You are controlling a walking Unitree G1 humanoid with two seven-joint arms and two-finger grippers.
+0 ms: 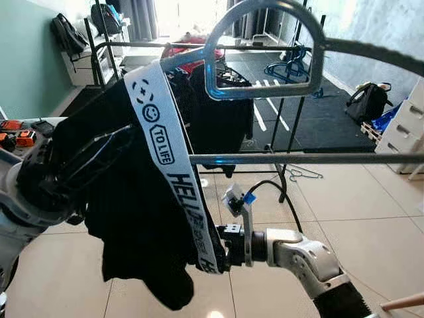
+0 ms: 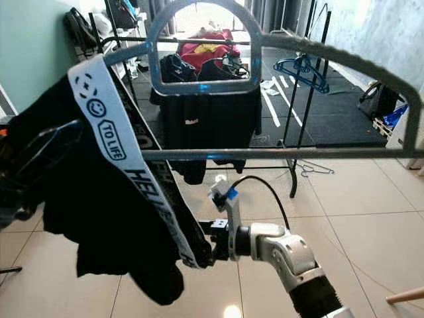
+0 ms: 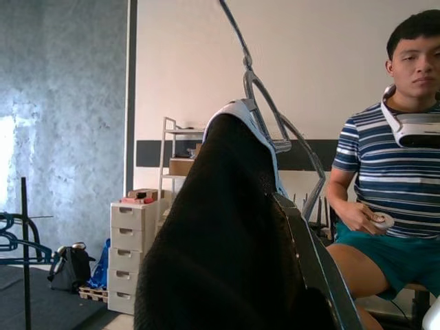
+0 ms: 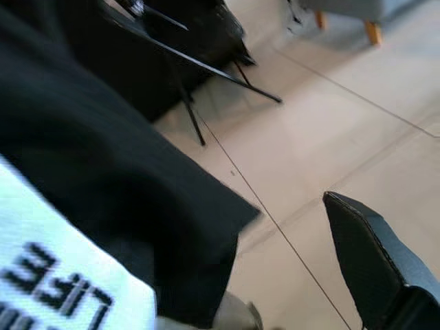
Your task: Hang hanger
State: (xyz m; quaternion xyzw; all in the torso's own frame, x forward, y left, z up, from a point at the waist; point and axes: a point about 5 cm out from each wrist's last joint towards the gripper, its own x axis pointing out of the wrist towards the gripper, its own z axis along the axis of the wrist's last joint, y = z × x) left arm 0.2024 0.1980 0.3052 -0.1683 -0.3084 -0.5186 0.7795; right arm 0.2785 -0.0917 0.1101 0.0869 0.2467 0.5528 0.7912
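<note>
Tiled floor (image 1: 344, 199) underfoot, pale and glossy. Across the scene, a clothes rack with a horizontal rail (image 1: 318, 158) farther back; beyond it a dark mat (image 1: 318, 112), and further black garments (image 1: 218, 112) hanging on the rail. White drawer unit (image 1: 411, 126) at the robot's right edge, a black backpack (image 1: 368, 99) near it on the mat.

Black garment (image 1: 132, 218) with a white printed band (image 1: 172, 165) draped over a grey metal hanger (image 1: 265, 53), held raised close to the camera, in front of the horizontal rail, not hooked on it. Hanger loop at top centre of the head views, long arm sweeping toward the robot's right.

Left gripper (image 1: 99, 149) at the left side, buried in the upper fabric of the garment; finger spacing cannot be told. In the left wrist view, one black finger (image 3: 316, 268) lying against the dark cloth, hanger wire rising past it.

Right gripper (image 2: 202, 248) low at centre, at the lower end of the white band, arm extended from the right. Fingers apart in the right wrist view: one black finger (image 4: 375, 258) standing clear of the fabric, cloth edge and white band on the other side.

Seated person (image 3: 392, 179) in a striped shirt in the left wrist view, a small controller (image 3: 379, 220) in hand.
</note>
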